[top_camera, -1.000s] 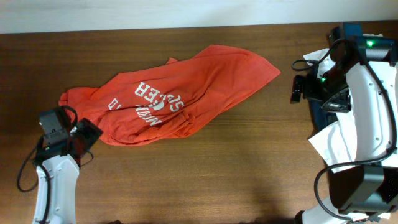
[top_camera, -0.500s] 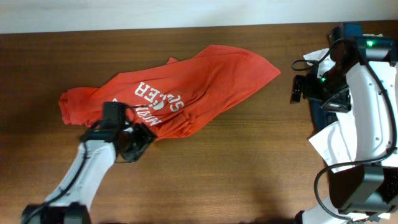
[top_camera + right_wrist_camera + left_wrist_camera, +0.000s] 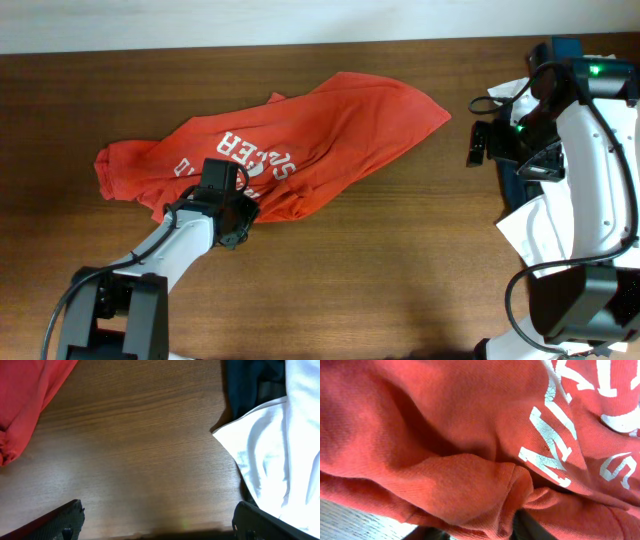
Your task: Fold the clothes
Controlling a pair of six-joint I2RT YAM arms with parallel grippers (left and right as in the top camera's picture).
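Note:
The red-orange T-shirt lies crumpled across the middle of the table, its white lettering facing up. It fills the left wrist view. My left gripper is at the shirt's near lower edge. A bunched fold of the hem sits between its two dark fingers, which are still closing and show at the cloth's edge. My right gripper is open and empty over bare wood to the right of the shirt, its fingers wide apart. A corner of the shirt shows in the right wrist view.
A white shirt and a dark navy garment lie at the right edge of the table beside the right arm. Both show in the right wrist view, the white one and the navy one. The wooden table shows bare in front.
My left arm has swung from the table's left edge rightward to the shirt's lower hem and now sits in the cloth. The right arm has not moved.

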